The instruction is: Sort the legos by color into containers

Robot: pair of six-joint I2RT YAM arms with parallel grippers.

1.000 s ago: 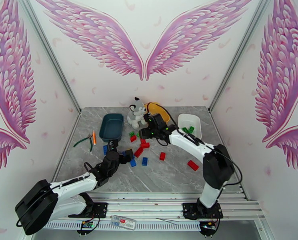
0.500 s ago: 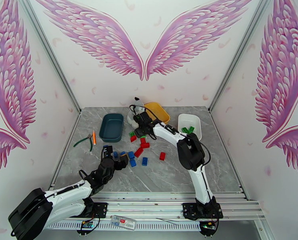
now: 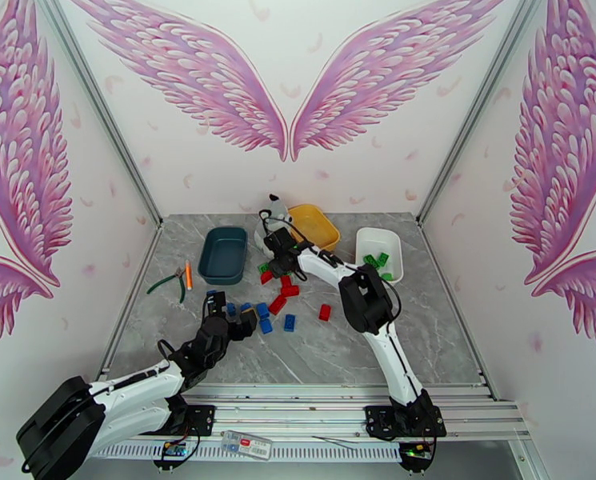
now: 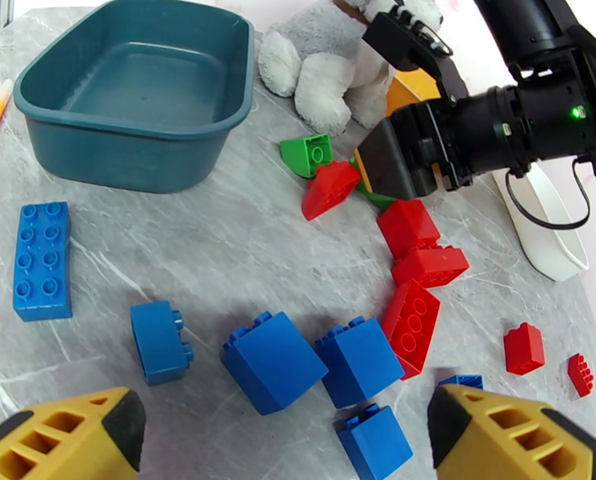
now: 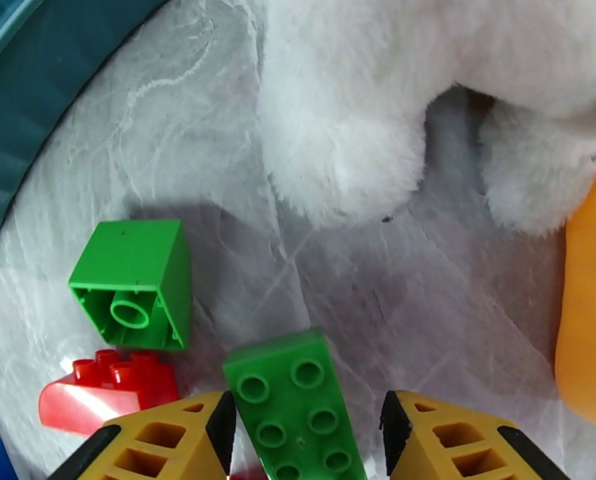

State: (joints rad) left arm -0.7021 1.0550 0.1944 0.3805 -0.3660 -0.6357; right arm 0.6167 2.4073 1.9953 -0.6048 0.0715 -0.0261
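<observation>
Grey marbled tabletop (image 3: 338, 354) is carrying the legos (image 3: 280, 302), which are lying scattered around its centre: blue bricks (image 4: 274, 362) nearer the left arm, red bricks (image 4: 414, 258) just right of them. One long green brick (image 5: 286, 386) is lying flat, studs up, just near of the plush husky (image 5: 362, 90). A square green brick (image 5: 134, 290) is lying on its side to the left of it, just beside a red sloped brick (image 5: 110, 390).

Right gripper (image 5: 304, 426) is straddling the long green brick, jaws parted, one finger at the brick's edge and a sliver of table showing on the other side. Left gripper (image 4: 290, 442) is hovering over the blue bricks, jaws spread wide, nothing between them.

Containers are sitting along the far side: teal tray (image 3: 222, 254) left, yellow tray (image 3: 318, 226) centre, just right of the husky, and white tray (image 3: 362, 238) right, with green bricks (image 3: 379, 260) lying in it.
</observation>
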